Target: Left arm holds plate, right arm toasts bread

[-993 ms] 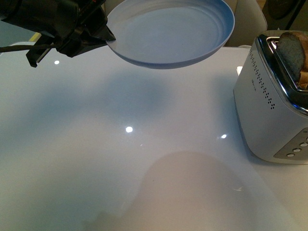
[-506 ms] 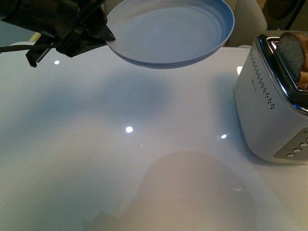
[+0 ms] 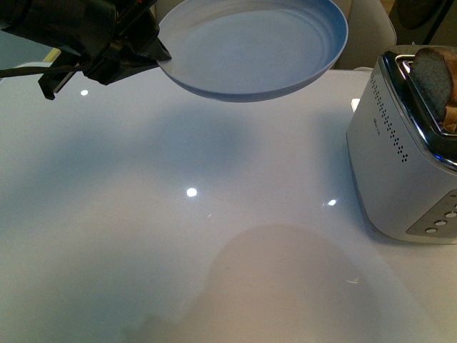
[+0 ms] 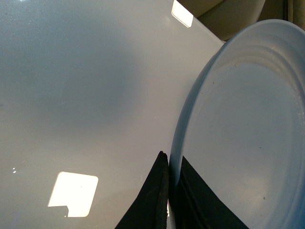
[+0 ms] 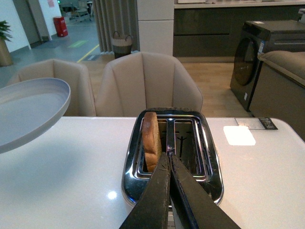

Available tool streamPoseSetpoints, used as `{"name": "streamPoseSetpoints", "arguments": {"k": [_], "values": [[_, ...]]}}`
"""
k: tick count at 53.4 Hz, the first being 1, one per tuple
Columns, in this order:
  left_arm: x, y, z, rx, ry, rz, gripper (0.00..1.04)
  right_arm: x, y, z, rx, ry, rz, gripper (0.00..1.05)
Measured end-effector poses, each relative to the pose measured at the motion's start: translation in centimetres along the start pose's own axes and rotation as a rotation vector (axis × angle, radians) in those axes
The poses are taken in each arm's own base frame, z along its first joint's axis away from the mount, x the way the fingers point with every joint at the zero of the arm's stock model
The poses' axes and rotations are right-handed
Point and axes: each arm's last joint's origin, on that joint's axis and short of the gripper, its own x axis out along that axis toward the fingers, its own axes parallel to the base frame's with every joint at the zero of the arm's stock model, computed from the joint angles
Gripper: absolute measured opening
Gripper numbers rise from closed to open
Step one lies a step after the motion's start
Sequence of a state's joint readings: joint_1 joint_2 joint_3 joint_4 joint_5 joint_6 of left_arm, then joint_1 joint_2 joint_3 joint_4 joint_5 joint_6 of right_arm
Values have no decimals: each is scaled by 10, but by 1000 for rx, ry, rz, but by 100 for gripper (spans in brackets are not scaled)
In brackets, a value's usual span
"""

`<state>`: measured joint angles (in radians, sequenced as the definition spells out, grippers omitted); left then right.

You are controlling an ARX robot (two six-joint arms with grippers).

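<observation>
My left gripper (image 3: pixel 158 58) is shut on the rim of the pale blue-grey plate (image 3: pixel 253 46) and holds it level in the air above the far side of the white table. In the left wrist view its black jaws (image 4: pixel 167 164) pinch the plate's rim (image 4: pixel 177 143). The bread (image 3: pixel 432 78) stands upright in one slot of the silver toaster (image 3: pixel 400 171) at the right. In the right wrist view my right gripper (image 5: pixel 168 156) is shut and empty, well above the toaster's height and short of it, on its near side. The plate (image 5: pixel 28 112) shows at the left there.
The glossy white table (image 3: pixel 214 236) carries lamp reflections. The toaster's second slot (image 5: pixel 186 145) is empty. Beige chairs (image 5: pixel 147 81) stand beyond the table's far edge. The toaster's buttons (image 3: pixel 443 214) face the near side.
</observation>
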<state>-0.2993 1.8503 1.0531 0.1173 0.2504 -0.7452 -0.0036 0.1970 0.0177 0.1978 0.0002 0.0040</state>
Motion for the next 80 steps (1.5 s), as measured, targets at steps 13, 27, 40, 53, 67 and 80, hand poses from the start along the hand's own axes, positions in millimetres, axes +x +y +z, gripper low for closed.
{"name": "streamPoseSetpoints", "arguments": {"k": [13, 27, 40, 53, 67, 80], "values": [[0, 0, 0, 0, -1, 0, 3, -12, 0, -3, 0, 6, 0, 2], [0, -1, 0, 1, -1, -2, 3, -13, 0, -3, -1, 5, 0, 28], [0, -1, 0, 1, -2, -2, 3, -13, 0, -3, -1, 5, 0, 72], [0, -1, 0, 1, -1, -2, 3, -13, 0, -3, -1, 5, 0, 96], [0, -1, 0, 1, -2, -2, 3, -13, 0, -3, -1, 5, 0, 96], [-1, -3, 5, -70, -115, 32, 3, -13, 0, -3, -1, 5, 0, 96]]}}
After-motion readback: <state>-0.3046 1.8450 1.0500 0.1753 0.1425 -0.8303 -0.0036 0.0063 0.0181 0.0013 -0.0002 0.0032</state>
